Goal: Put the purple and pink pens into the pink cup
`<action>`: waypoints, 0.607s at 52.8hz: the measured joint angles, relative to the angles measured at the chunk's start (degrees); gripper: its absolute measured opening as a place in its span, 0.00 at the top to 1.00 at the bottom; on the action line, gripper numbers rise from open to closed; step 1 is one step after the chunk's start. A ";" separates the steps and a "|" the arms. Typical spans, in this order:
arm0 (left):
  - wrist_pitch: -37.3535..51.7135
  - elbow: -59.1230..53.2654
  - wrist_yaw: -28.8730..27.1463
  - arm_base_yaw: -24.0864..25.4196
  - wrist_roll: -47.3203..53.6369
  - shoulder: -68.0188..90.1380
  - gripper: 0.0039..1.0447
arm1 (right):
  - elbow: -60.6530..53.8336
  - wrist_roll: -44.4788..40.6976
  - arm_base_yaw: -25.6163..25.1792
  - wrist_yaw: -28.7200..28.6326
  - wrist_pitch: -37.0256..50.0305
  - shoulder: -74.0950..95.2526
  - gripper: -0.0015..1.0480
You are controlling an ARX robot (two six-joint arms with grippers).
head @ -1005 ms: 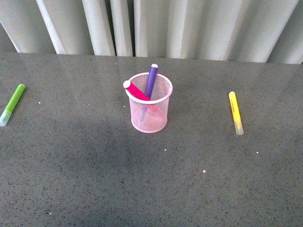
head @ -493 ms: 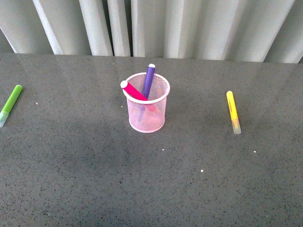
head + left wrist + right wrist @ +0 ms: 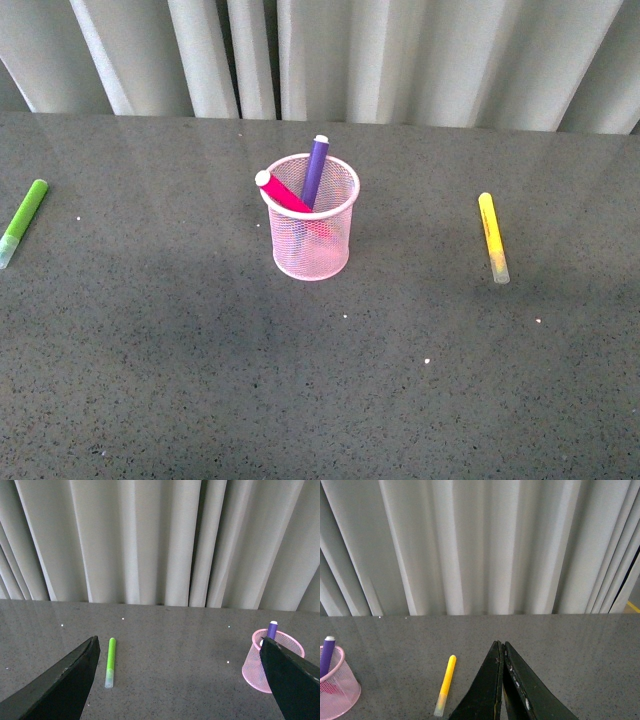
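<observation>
The pink cup (image 3: 311,230) stands upright mid-table. The purple pen (image 3: 315,170) and the pink pen (image 3: 281,192) both stand inside it, leaning, with their ends above the rim. Neither arm shows in the front view. In the left wrist view my left gripper (image 3: 180,652) is open and empty, its fingers wide apart, with the cup (image 3: 265,662) and the purple pen (image 3: 272,629) by one finger. In the right wrist view my right gripper (image 3: 501,645) is shut and empty, well away from the cup (image 3: 335,685) and the purple pen (image 3: 327,655).
A lime-green marker (image 3: 22,220) lies at the table's left edge, also in the left wrist view (image 3: 110,661). A yellow marker (image 3: 492,236) lies right of the cup, also in the right wrist view (image 3: 445,684). A pale curtain (image 3: 330,50) hangs behind the table.
Between 1.0 s and 0.5 s ago the whole front view shifted slightly left and up; since then nothing has moved. The pens stay in the cup.
</observation>
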 joint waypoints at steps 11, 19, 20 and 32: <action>0.00 0.00 0.00 0.00 0.00 0.00 0.06 | -0.22 0.00 0.00 0.00 -6.78 -7.61 0.97; 0.00 0.00 0.00 0.00 0.00 0.00 0.06 | -0.24 0.00 0.00 0.00 -11.13 -12.41 0.97; 0.00 0.00 0.00 0.00 0.00 0.00 0.06 | -0.26 0.02 0.00 0.00 -11.76 -13.09 0.97; 0.00 0.00 0.00 0.00 0.00 0.00 0.06 | -0.26 0.02 0.00 0.00 -18.10 -19.82 0.97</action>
